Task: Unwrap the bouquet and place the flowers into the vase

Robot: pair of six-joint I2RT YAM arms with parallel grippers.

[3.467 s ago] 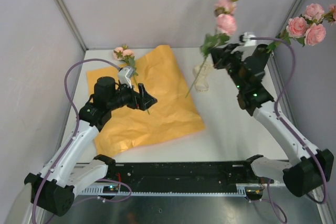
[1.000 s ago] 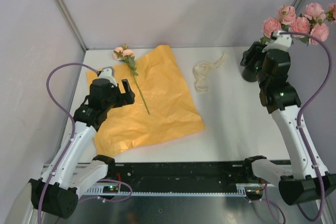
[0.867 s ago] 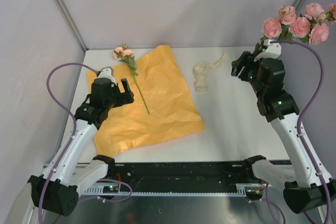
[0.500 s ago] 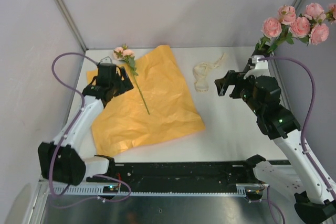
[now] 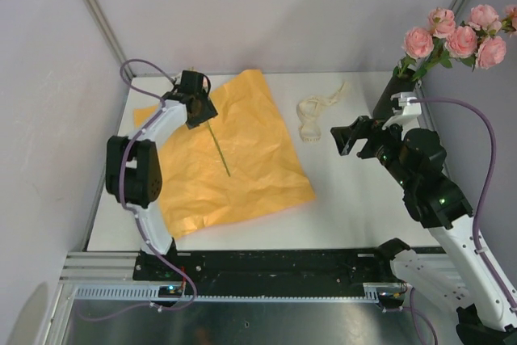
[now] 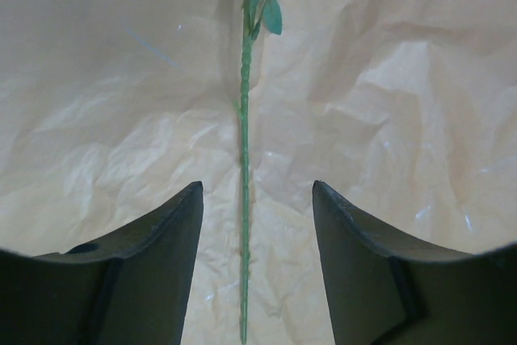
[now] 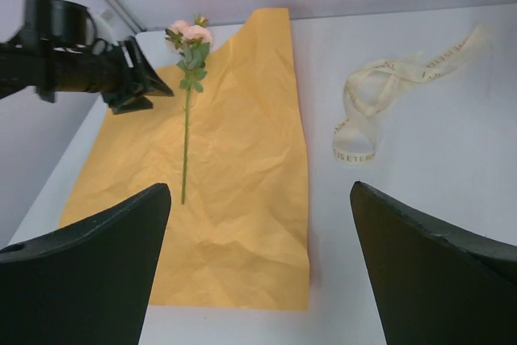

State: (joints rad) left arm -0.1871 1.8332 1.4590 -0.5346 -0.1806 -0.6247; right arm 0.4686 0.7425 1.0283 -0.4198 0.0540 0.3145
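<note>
- My left gripper (image 6: 255,191) has its jaws partly spread. The thin green stem (image 6: 245,199) of the last loose flower runs straight up the gap between them. Neither finger (image 6: 145,264) touches it, so it holds nothing.
- My right gripper (image 7: 260,191) is spread wide and empty. It hangs above the white table (image 5: 355,199) on the right side, just near of the vase (image 5: 390,96).
- The orange-yellow paper (image 5: 242,159) lies unfolded and crumpled on the table's left half. The cream ribbon (image 5: 311,115) lies loose just right of it, near the middle at the far side.
- Plain pale walls close the table in on the left, right and far sides.
- The black vase stands upright at the far right corner with several pink flowers (image 5: 456,38) in it.
- The loose flower lies flat on the paper, bloom toward the far left, right under the left gripper and well apart from the vase.
</note>
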